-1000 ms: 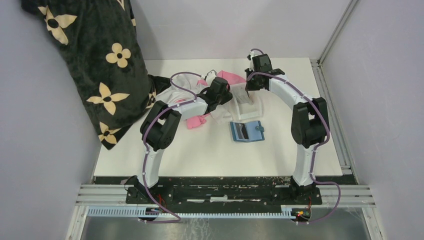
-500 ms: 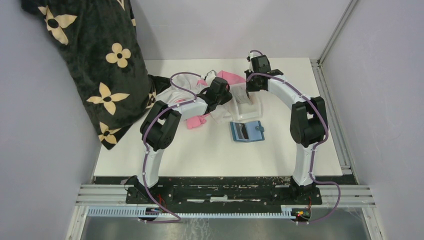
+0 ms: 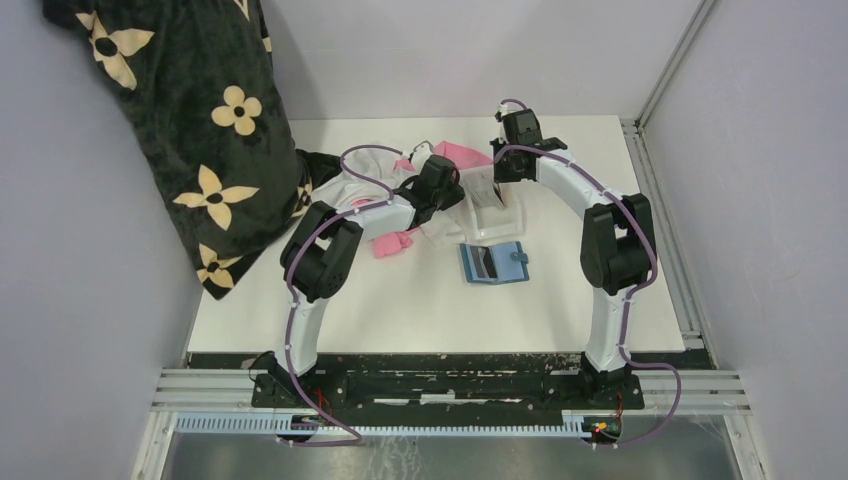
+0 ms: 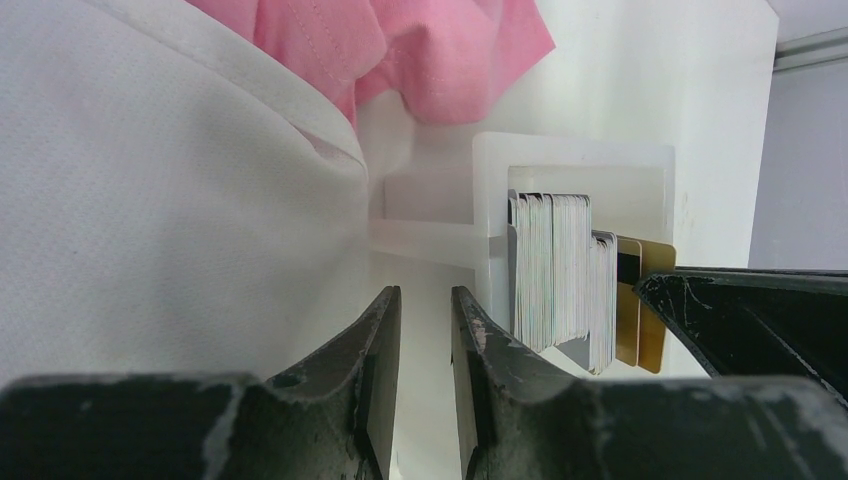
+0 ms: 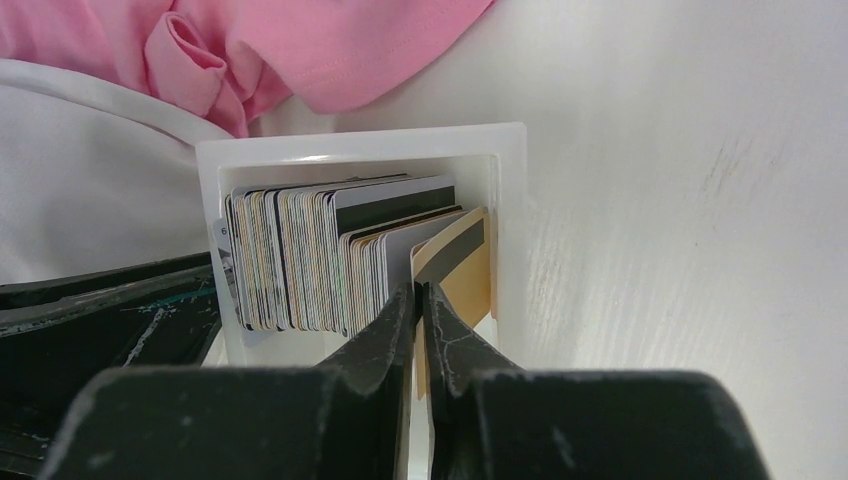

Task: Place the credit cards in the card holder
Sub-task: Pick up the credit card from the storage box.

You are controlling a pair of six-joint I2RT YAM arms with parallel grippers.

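Card-pick step. Right gripper (image 5: 416,310) is pressed almost together among the cards (image 5: 300,255) standing in the tray (image 5: 511,220); can't tell if it's pinching one. Left gripper (image 4: 425,350) is slightly spread beside the tray. Holder (image 3: 495,264) lies near the tray. Next: lift a single card out cleanly.

Standing on edge in a clear rectangular plastic tray (image 5: 510,200): thin grey-silver credit cards (image 5: 330,260), a gold-tan card (image 5: 465,265) outermost. Lying open on the white desk (image 3: 400,300) nearby: teal-blue square card holder (image 3: 495,264).
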